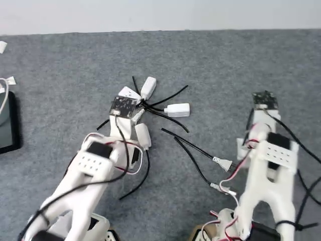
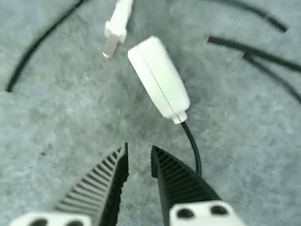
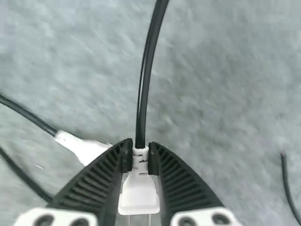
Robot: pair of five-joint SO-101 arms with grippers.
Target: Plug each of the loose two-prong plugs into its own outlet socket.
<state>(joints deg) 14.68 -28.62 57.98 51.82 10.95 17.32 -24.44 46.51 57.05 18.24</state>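
While my right fingers clamp a white plug by its neck, its long axis lies along them: cord straight out past the tips, prongs toward my wrist. My left fingers barely parted, empty, above the carpet; outlet socket just beyond, slanted, cord end nearest.

No text, label, number or sign can be read on anything here.
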